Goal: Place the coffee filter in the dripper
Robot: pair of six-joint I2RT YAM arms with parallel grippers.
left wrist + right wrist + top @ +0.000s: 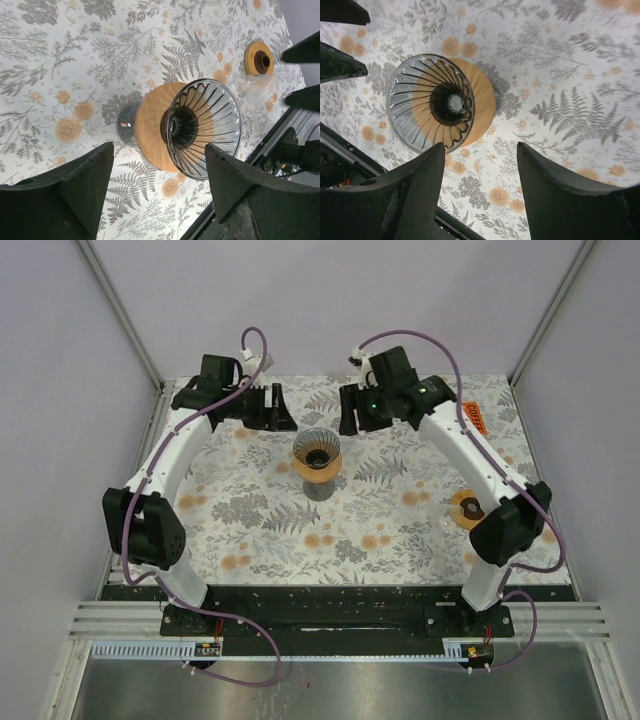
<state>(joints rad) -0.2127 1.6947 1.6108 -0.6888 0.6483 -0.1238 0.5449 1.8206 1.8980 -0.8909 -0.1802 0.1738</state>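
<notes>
A glass dripper (316,452) with dark ribs and a round wooden collar stands upright at the middle of the floral table. It also shows in the left wrist view (205,127) and the right wrist view (430,102). I see no coffee filter in any view, and the dripper's cone looks empty. My left gripper (275,408) is open and empty, just behind and left of the dripper (159,150). My right gripper (347,410) is open and empty, just behind and right of it (480,147).
A second clear glass piece with a wooden ring (463,508) lies at the right, close to the right arm; it shows in the left wrist view (259,57). An orange tag (474,417) lies at the back right. Frame posts and walls surround the table.
</notes>
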